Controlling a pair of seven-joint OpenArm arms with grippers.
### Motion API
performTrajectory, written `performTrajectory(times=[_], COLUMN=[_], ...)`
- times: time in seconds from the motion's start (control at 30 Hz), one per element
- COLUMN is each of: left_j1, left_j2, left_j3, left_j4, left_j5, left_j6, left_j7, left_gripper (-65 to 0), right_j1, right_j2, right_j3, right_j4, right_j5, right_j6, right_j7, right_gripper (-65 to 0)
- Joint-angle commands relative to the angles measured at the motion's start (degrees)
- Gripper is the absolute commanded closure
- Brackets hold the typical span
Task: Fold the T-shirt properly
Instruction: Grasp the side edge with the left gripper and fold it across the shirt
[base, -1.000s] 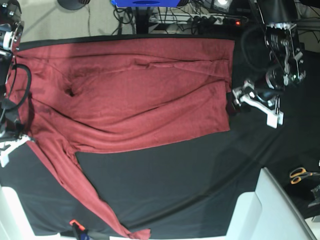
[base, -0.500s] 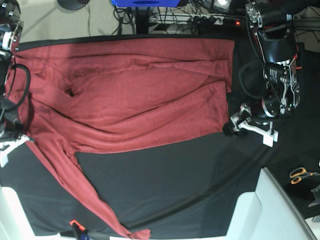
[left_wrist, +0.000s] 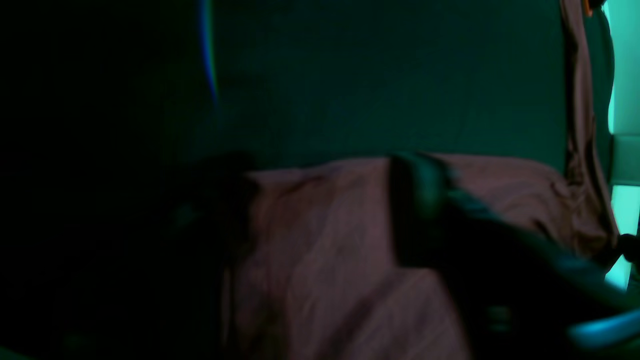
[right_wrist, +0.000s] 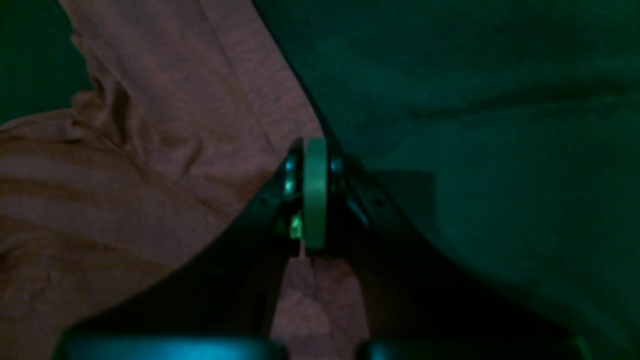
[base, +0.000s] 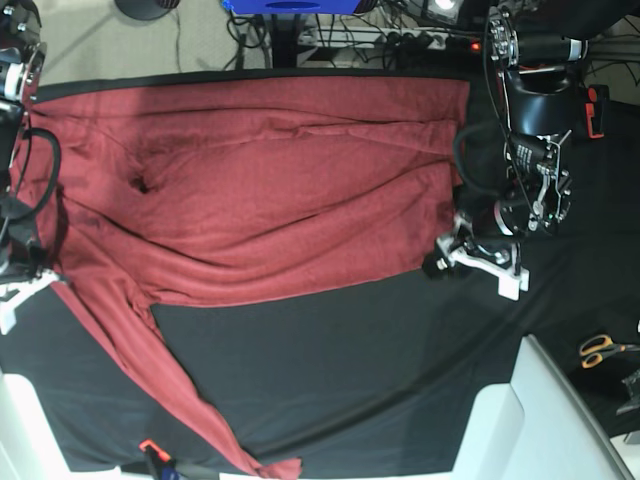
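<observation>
T-shirt (base: 260, 185) spread on black tablecloth (base: 340, 370), left tool (base: 447, 258) at hem corner

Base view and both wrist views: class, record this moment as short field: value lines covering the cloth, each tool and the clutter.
T-shirt: red, spread flat on black tablecloth, one sleeve trailing to the near edge
Left tool: at the shirt's hem corner, grip unclear
Right tool: shut, at the sleeve edge
Scissors: orange-handled, off the cloth

Right gripper (right_wrist: 315, 200) jaws pressed together over T-shirt (right_wrist: 150, 165) edge, black tablecloth (right_wrist: 475, 125) beside.
</observation>
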Motion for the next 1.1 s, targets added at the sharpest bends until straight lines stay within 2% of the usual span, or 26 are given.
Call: performTrajectory(times=[0.0,0.13,0.23,0.27,0.47,0.83,0.97,1.07], left_j1=[-0.63,-1.33,-1.95,-2.12,-4.23,-11.53,-13.11,-13.73], left_j2=[-0.32,-0.32,-0.32,-0.41,-0.85,-1.64,-1.64,-1.64], left_j3=[0.16,0.16,0.16,0.16,0.16,0.16,0.16,0.16], left_j4=[0.17,0.08,-0.01,-0.01,0.08,0.61,0.70,3.33], left_j5=[0.83,0.83,0.83,0.83,0.83,0.92,0.83,0.83], left_j6=[0.71,0.71,0.71,0.71,0.71,0.71,0.71,0.71], left_j7=[1.99,1.99,2.08,2.08,2.51,7.79,8.14,8.14], left_gripper=[-27.5,-10.2,-1.0,0.0,0.0,0.0,0.0,0.0], right_j1=[1.45,1.45,1.54,1.54,1.71,1.80,1.98,2.50], right_j2=[1.25,1.25,1.25,1.25,1.25,1.25,1.34,1.34], right_j3=[0.32,0.32,0.32,0.32,0.32,0.06,0.06,0.06], right_j4=[1.19,1.19,1.19,1.19,1.37,5.41,6.38,6.38], right_j5=[0.36,0.36,0.36,0.36,0.36,0.36,0.36,0.28], right_j6=[0.07,0.07,0.07,0.07,0.07,0.15,0.15,0.15], right_j7=[1.11,1.11,1.11,1.11,1.20,3.05,3.31,5.51], right_gripper=[0.0,0.0,0.0,0.0,0.0,0.0,0.0,0.0])
